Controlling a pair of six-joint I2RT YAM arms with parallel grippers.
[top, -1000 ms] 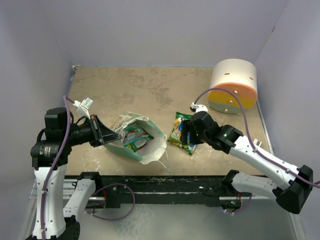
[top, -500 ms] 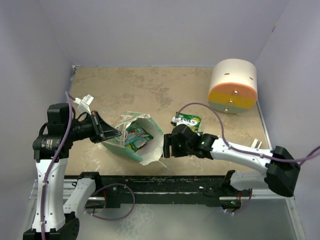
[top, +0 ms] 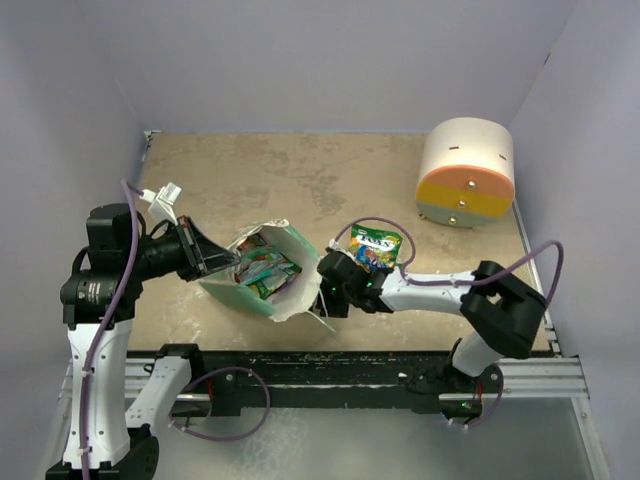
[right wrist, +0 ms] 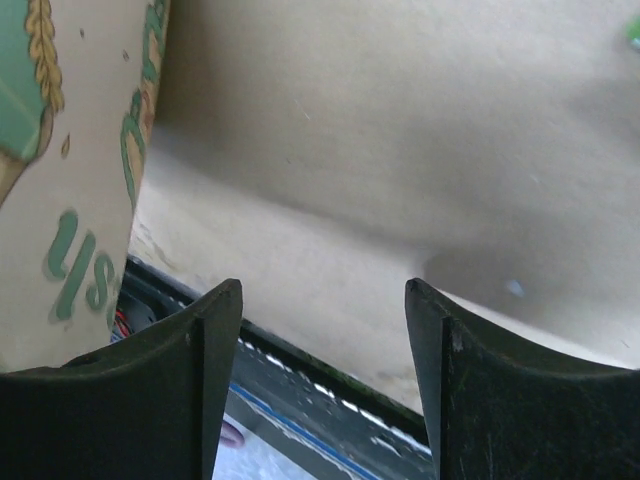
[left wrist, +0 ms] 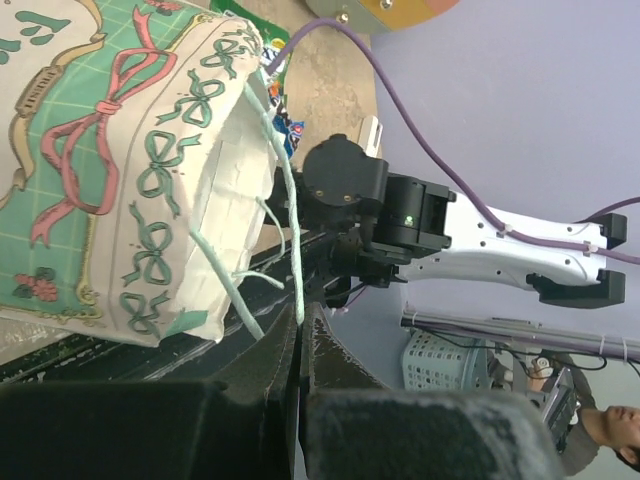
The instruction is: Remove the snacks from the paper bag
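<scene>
The mint-green paper bag [top: 285, 300] lies tilted on the table with its mouth up. Several shiny snacks [top: 262, 270] show inside it. One yellow-green snack packet [top: 376, 245] lies on the table to the right of the bag. My left gripper [top: 228, 264] is at the bag's left rim, and in the left wrist view it [left wrist: 300, 315] is shut on a thin string handle [left wrist: 292, 230] of the bag [left wrist: 120, 170]. My right gripper [top: 325, 290] is open and empty, low beside the bag's right side. In the right wrist view the gripper [right wrist: 325, 285] has the bag's printed wall [right wrist: 70, 150] to its left.
A cream-orange-yellow cylinder [top: 467, 172] stands at the back right. The table's front edge and black rail [top: 350, 360] lie just below the bag and the right gripper. Purple walls close in the table on three sides.
My right arm has swung left, away from the yellow-green packet, which stays on the table, and now sits against the bag's right side. The left gripper still holds the bag, shifted slightly.
</scene>
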